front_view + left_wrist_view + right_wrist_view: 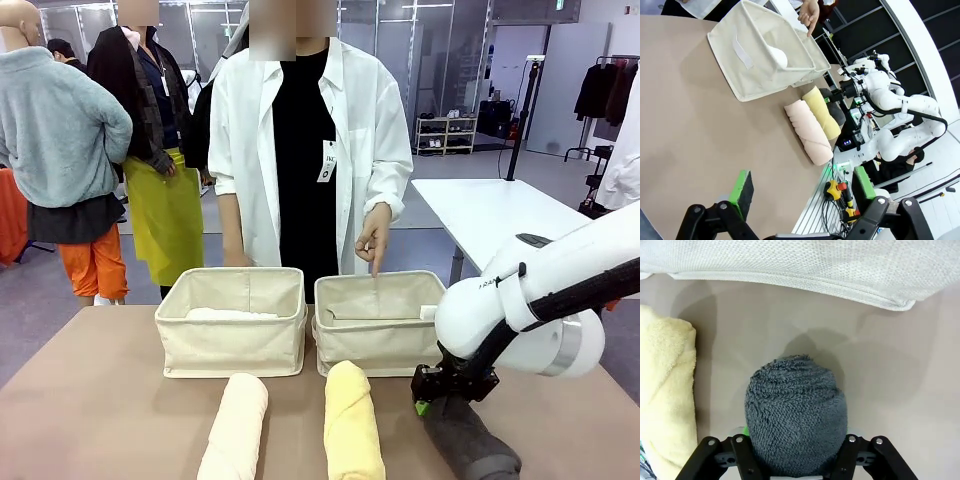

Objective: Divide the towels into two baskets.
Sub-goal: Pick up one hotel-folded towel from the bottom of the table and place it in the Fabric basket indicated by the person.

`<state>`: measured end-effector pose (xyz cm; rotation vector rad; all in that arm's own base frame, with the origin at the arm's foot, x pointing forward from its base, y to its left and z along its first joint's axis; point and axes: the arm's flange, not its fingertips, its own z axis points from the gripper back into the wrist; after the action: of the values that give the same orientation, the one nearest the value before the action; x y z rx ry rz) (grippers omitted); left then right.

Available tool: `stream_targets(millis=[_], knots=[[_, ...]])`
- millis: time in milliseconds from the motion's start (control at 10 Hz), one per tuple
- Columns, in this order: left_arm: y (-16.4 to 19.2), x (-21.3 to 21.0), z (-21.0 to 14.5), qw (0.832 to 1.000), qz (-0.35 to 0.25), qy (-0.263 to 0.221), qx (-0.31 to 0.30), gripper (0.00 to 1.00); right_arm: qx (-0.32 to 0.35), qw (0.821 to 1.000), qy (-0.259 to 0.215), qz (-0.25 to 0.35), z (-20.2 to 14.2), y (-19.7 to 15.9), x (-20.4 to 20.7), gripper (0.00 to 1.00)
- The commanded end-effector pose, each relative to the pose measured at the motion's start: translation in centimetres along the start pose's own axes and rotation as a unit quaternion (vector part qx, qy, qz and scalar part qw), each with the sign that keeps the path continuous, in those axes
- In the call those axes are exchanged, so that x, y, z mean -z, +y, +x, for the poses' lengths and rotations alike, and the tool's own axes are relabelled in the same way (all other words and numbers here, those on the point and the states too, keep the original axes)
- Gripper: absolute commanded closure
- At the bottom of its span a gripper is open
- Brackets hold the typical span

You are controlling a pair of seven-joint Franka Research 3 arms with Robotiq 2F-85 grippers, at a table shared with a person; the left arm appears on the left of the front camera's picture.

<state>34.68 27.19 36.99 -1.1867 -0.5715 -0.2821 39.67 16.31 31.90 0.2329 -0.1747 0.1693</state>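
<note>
The right gripper (pixel 440 392) sits low at the lower right of the front view. Its jaws are clamped on the two sides of the grey towel (pixel 472 448), which lies on the tabletop (pixel 90 400) with its far end between the fingers. In the right wrist view the towel's rolled end fills the gap at bottom centre and touches both black fingers (pixel 742 456).

Just left of the grey towel, and apart from it, the yellow towel (pixel 352 425) lies lengthwise at lower centre. The cream towel (pixel 235 430) lies parallel to it, farther left.

Behind them, in the middle of the frame, the two baskets stand side by side. The white towel (pixel 225 314) lies inside the left basket (pixel 230 345). Above the right basket (pixel 375 345), the person's hand (pixel 373 238) points one finger down toward it.

In the left wrist view the left gripper (pixel 802 192) is at the bottom edge. Its jaws are wide apart, its green pads (pixel 742 186) are well separated, and bare tabletop shows between them.
</note>
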Motion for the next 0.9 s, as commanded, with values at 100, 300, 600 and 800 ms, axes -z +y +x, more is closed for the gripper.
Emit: stream_targets(millis=[100, 300, 600, 800], knots=[[-0.5, -0.1, -0.4, 1.0, 0.002, 0.002, 0.004, 0.0, -0.041, 0.999, 0.013, -0.02, -4.6, -0.1, -3.7, 0.87], [-0.5, -0.1, -0.4, 1.0, 0.002, 0.002, 0.004, 0.0, -0.154, 0.988, 0.029, -0.004, -3.8, 1.1, -7.6, 0.73], [-0.5, -0.1, -0.4, 1.0, 0.002, 0.002, 0.004, 0.0, -0.342, 0.938, 0.043, -0.036, -2.4, 4.4, -13.1, 0.73], [-0.5, -0.1, -0.4, 1.0, 0.002, 0.002, 0.004, 0.0, -0.496, 0.867, 0.044, -0.026, -2.6, 7.6, -15.6, 0.73]])
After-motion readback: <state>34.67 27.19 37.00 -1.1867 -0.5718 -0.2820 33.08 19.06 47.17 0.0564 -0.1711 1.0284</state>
